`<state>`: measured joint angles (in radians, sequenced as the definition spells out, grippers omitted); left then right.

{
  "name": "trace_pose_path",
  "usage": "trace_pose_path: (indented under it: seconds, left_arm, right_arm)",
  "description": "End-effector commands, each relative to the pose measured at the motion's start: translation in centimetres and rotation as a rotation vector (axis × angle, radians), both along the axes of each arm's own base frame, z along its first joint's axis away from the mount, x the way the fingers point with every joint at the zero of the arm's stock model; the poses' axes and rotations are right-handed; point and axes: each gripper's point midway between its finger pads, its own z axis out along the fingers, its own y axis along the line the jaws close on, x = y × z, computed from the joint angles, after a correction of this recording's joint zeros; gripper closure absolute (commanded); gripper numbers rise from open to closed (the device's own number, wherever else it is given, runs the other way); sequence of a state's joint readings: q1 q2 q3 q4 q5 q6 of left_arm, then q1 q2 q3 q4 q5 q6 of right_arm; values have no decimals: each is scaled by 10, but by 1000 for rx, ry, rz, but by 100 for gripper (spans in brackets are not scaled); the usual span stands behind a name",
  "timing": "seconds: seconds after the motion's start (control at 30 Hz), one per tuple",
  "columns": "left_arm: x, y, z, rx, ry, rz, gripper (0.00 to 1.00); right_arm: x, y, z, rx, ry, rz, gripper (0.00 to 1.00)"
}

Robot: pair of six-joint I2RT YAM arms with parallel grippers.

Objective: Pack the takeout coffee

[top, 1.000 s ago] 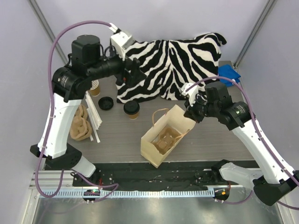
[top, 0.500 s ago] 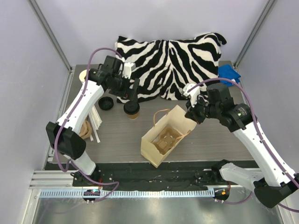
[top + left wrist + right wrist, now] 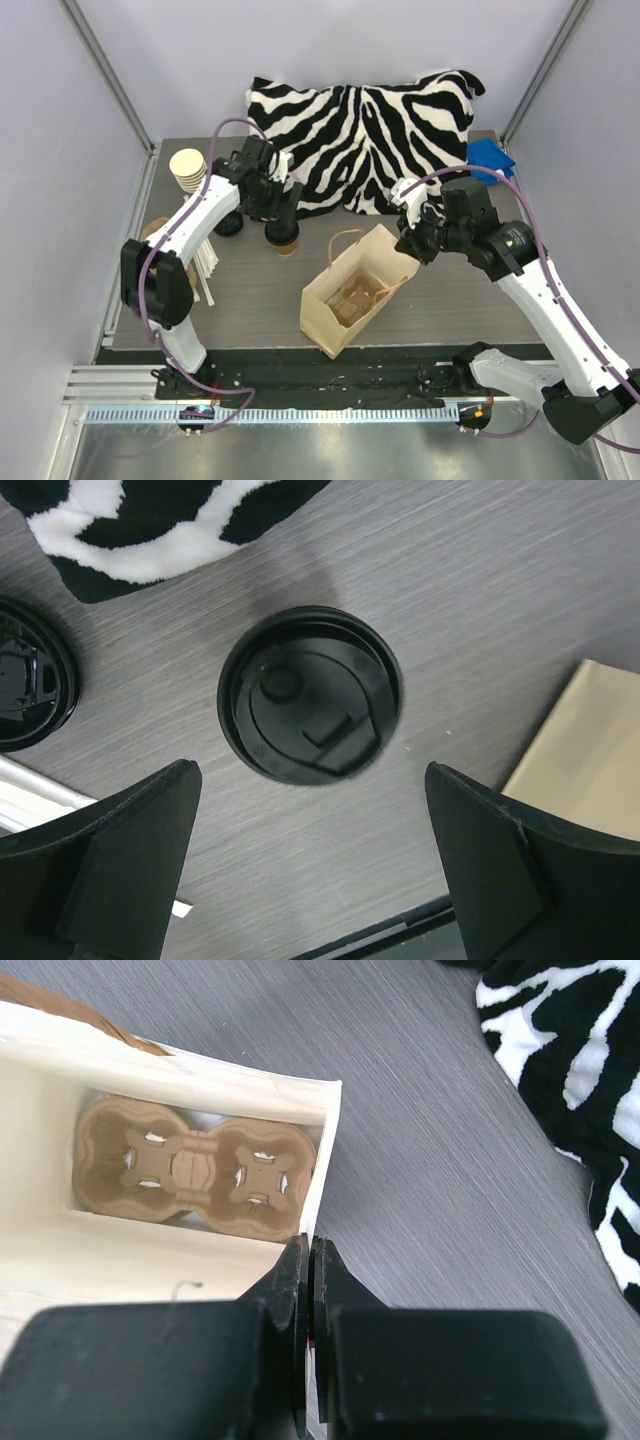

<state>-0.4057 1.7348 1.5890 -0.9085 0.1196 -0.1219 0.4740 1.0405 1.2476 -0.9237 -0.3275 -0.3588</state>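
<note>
Hovering straight above the takeout coffee [image 3: 310, 693], the left claw [image 3: 310, 775] is looking down on the cup's round black lid with its two fingers [image 3: 130, 865] spread wide, one on each side and neither touching the cup. The cup is standing upright on the counter [image 3: 260, 290], at about 10 o'clock from the paper bag [image 3: 318, 315] and apart from it.

The step in hand appears to be the reach for the cup; the grasp itself is not yet made. Next, the left claw is probably needing to drop until its fingers are flanking the paper wall below the lid, close gently so the cup is not crushed, then lift and carry toward 4 o'clock into the bag.

The right claw [image 3: 308, 1260] is pinching the bag's rim, jaws pressed together on the paper wall, holding the mouth open. A moulded cup carrier [image 3: 195, 1170] is lying on the bag's floor, and its wells look like the place for the cup.

A loose black lid [image 3: 30, 685] is sitting near the cup at 9 o'clock, close enough that a spread finger could be nudging it on the way down. A zebra cloth [image 3: 370, 130] is lying at 12 o'clock, and a stack of cups [image 3: 187, 168] is standing farther off at 10 o'clock.
</note>
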Motion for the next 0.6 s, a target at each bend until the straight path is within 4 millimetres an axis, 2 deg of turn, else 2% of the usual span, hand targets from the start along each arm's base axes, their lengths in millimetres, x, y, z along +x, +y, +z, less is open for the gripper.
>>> trace_pose_path:
  seconds: [0.0,0.27,0.57]
  left_arm:
    - [21,-2,-6,51,-54,9,0]
    - [22,-12,-19,72,-41,-11,9]
    - [25,-16,-28,86,-35,-21,13]
  right_arm:
    - [7,6,8,39,-27,-2,99]
    - [8,7,7,36,-24,5,99]
    - [7,7,6,33,-24,9,99]
